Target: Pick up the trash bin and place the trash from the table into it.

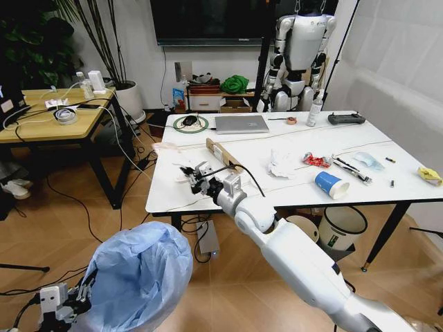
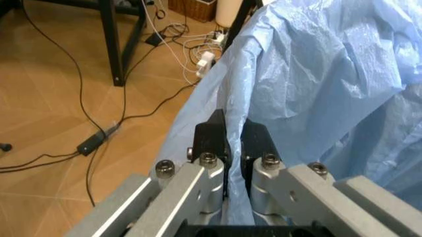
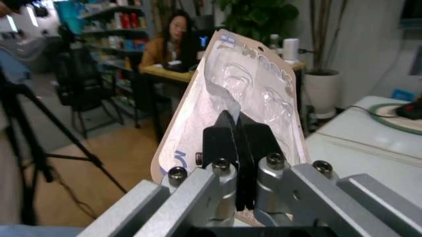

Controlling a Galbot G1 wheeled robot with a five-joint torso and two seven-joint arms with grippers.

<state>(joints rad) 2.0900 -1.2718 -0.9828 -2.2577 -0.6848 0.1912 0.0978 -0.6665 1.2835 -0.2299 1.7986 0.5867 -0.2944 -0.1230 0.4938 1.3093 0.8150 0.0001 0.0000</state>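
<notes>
The trash bin, puffed with its crinkled light-blue bag, hangs low at my left, off the table's near left corner. My left gripper is shut on the bag at the bin's rim. My right gripper is over the table's front left part, shut on a clear plastic blister pack with card backing. Still on the white top lie a brown cardboard box, a crumpled tissue, a red wrapper, a blue paper cup, a light-blue mask and a yellow scrap.
A silver laptop and a black controller rest at the table's far side. A cream bucket stands under the table. A wooden-topped table is at the left, with cables across the floor. A humanoid robot hangs at the back.
</notes>
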